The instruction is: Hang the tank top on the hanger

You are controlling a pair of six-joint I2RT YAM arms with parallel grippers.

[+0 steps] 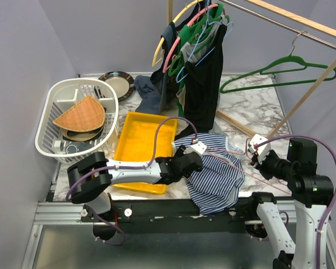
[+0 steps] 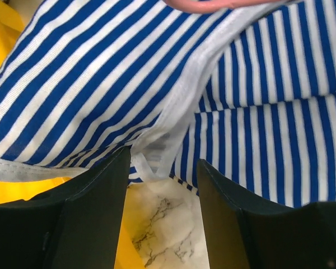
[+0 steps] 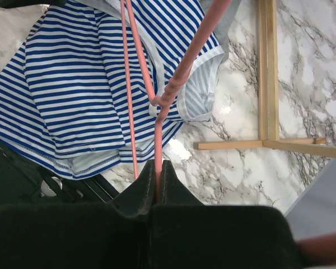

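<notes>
Top external: navy-white striped tank top [image 1: 218, 179] rumpled; left tool [image 2: 162, 168] agape, right tool [image 3: 157, 167] clamps pink hanger [image 3: 157, 129].

Left arm [image 1: 123, 168]: a white link between chunky black joints, with a lilac cable [image 1: 172, 118] running in behind the left gripper [image 2: 162, 168]. Its fingers [image 2: 84, 218] are matte black wedges with flat faces. Right arm [image 1: 308, 182] has the same black-and-white build and its own purple lead [image 1: 302, 137]. The right gripper [image 3: 158, 168] is black and tapers to its tips.
</notes>
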